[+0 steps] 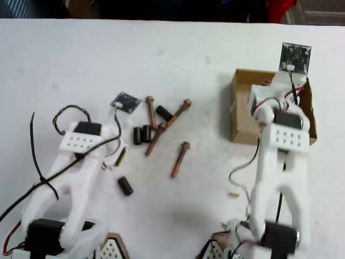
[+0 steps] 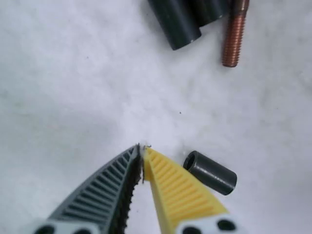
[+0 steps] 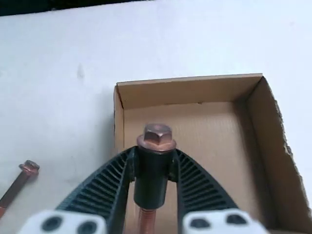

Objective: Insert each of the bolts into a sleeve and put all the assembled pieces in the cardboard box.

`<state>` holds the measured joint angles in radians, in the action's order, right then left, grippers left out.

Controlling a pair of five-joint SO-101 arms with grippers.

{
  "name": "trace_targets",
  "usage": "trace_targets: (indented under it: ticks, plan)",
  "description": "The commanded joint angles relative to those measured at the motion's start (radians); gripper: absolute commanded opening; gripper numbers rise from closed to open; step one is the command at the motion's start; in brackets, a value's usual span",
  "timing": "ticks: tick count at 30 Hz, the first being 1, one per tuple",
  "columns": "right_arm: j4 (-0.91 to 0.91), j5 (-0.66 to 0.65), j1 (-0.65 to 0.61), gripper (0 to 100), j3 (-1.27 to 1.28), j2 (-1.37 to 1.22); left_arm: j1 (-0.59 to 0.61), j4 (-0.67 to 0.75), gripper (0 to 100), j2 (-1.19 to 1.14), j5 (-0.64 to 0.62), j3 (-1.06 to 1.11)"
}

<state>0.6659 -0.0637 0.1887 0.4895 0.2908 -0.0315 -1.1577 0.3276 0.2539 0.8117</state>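
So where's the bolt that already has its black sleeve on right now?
In the right wrist view, the sleeved bolt is clamped in the right gripper, held over the open cardboard box at the right side of the table.

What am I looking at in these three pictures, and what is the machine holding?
Two small white robot arms stand at a table. One picture looks down from above; the other two come from cameras on each arm's wrist. Loose on the table lie copper bolts and black sleeves. The right arm holds in its shut jaws an assembled piece, a bolt through a sleeve, over the cardboard box. The left arm has its jaws shut on nothing, beside a loose sleeve.
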Motion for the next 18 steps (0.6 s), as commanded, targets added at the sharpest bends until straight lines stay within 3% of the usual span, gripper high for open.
trace_targets:
  ticks: [1,10,18]
  plan:
    - [-0.033,-0.015,0.016,1.6,-0.173,-0.143,0.008,0.018,4,0.010,-0.011,-0.006]
    - [-0.027,-0.015,0.027,1.6,-0.416,-0.504,0.008,0.018,4,0.010,-0.011,-0.006]
    - [-0.027,-0.015,0.058,1.8,-0.542,-0.661,0.008,0.018,4,0.010,-0.011,-0.006]
